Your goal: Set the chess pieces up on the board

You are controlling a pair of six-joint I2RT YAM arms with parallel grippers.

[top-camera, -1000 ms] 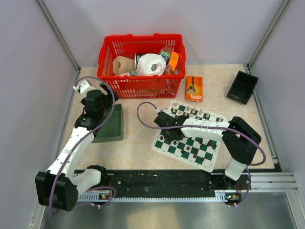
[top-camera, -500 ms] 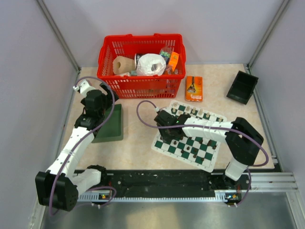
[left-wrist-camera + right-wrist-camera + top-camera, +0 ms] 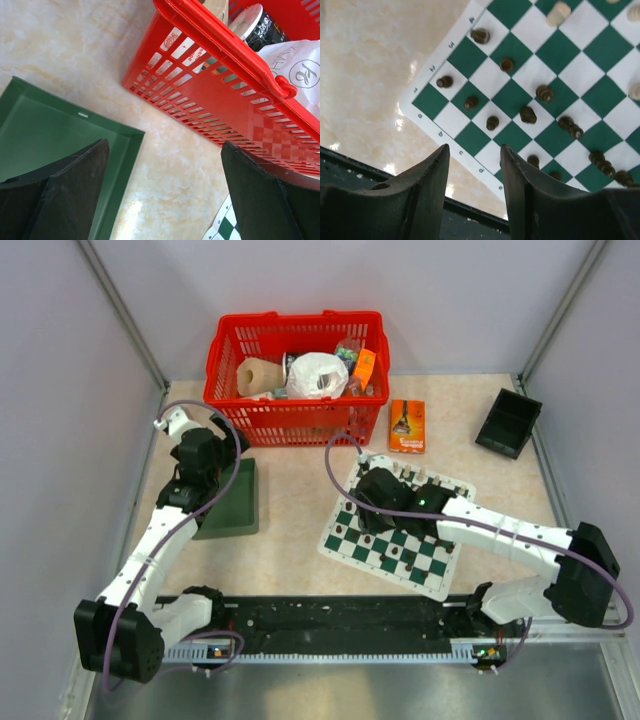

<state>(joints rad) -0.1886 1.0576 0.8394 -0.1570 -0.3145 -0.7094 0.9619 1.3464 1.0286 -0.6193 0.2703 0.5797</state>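
Note:
The board (image 3: 395, 530) lies tilted on the table right of centre, a green and white checked mat. Dark chess pieces (image 3: 492, 122) stand scattered over its near-left squares (image 3: 512, 136), with one (image 3: 527, 115) lying tipped. Cream pieces (image 3: 557, 12) stand farther back. My right gripper (image 3: 474, 150) hangs above the board's near-left corner, open, with nothing between its fingers. From above, the right gripper (image 3: 375, 498) shows over the board's left half. Away to the left, my left gripper (image 3: 165, 145) is wide open and empty above the bare table beside the green tray; the top view shows the left gripper (image 3: 205, 455) there.
A red basket (image 3: 297, 370) full of packets stands at the back. The plain green tray (image 3: 232, 502) lies under the left arm. An orange box (image 3: 406, 426) and a black tray (image 3: 508, 423) sit at the back right. A black rail (image 3: 340, 620) runs along the near edge.
The right gripper has moved right, from the board's left edge to over its left half, and its jaws have opened from shut. Its elbow swung out to the right. The left arm has not moved.

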